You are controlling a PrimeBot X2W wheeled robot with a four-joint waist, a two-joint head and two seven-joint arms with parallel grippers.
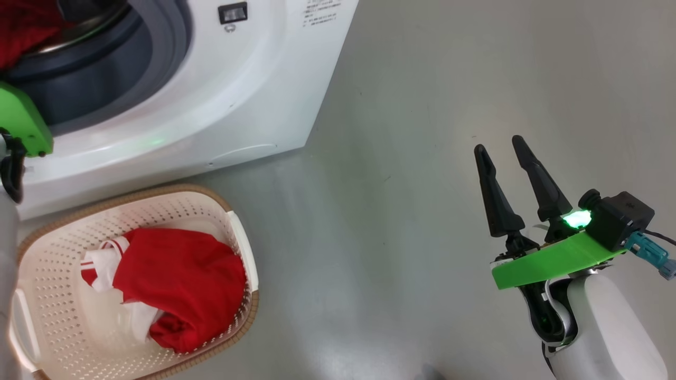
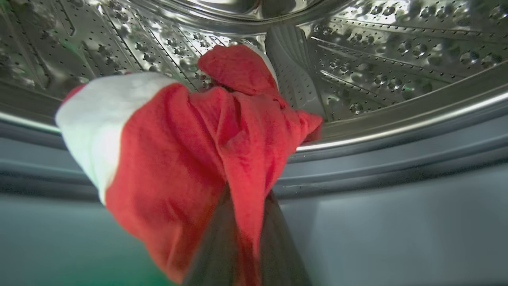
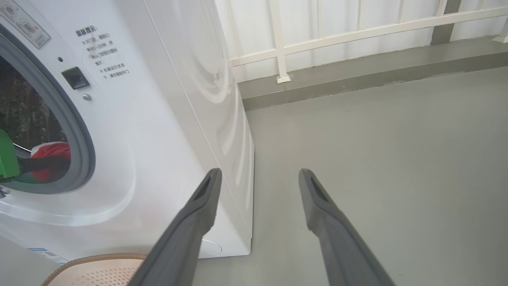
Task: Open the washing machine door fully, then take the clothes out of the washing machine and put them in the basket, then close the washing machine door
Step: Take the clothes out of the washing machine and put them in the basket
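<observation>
1. Clothes (image 2: 170,159): a red and white piece bunches at the mouth of the drum (image 2: 397,51) in the washing machine (image 1: 211,105). The left gripper (image 2: 247,214) is pinched shut on it, and the cloth hides its fingertips from us.
2. In the head view we make out a red corner at the top left. The left arm is cut off at the edge apart from a green bracket (image 1: 24,124).
3. Below, the basket (image 1: 235,227) stands just before the machine, its near side cropped, with another red and white garment (image 1: 179,274) inside.
4. Far right, the right gripper (image 1: 498,144) hangs over the grey floor (image 1: 412,132), well apart from the machine, fingers spread wide, holding nothing.
</observation>
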